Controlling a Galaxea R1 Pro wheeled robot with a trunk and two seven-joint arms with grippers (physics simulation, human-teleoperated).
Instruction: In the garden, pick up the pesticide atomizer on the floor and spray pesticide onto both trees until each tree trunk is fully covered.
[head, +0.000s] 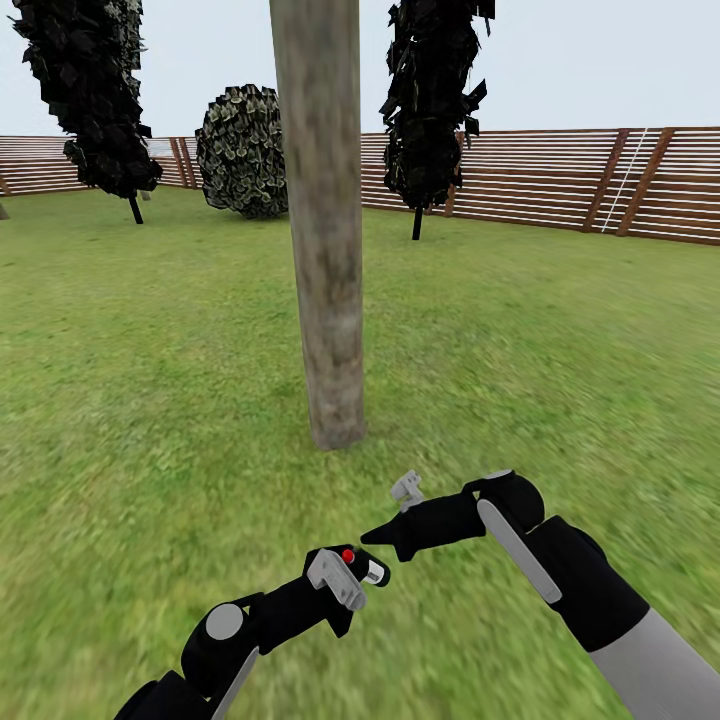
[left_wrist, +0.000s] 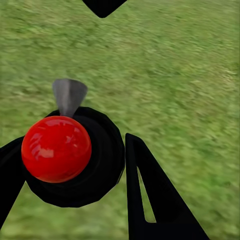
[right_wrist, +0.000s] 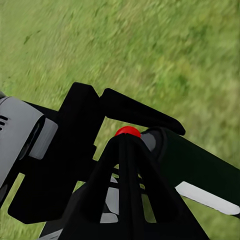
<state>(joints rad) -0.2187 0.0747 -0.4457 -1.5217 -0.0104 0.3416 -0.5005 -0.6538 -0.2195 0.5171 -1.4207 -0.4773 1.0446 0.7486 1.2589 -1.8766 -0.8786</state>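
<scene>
The left end effector (head: 352, 580) is clamped on the pesticide atomizer (head: 368, 570), whose red knob and pale label stick out just past its fingers; in the left wrist view the red knob sits between the two black fingers (left_wrist: 150, 200). The right end effector (head: 385, 535) hangs just beside and slightly ahead of the left one, with its fingers together at a point, holding nothing. The tree trunk (head: 325, 250) stands on the grass (head: 150, 400) directly ahead of both end effectors, near but apart from them.

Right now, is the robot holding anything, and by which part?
Yes: the left gripper holds the pesticide atomizer around its dark body, just below the red-capped head. The right gripper holds nothing.
</scene>
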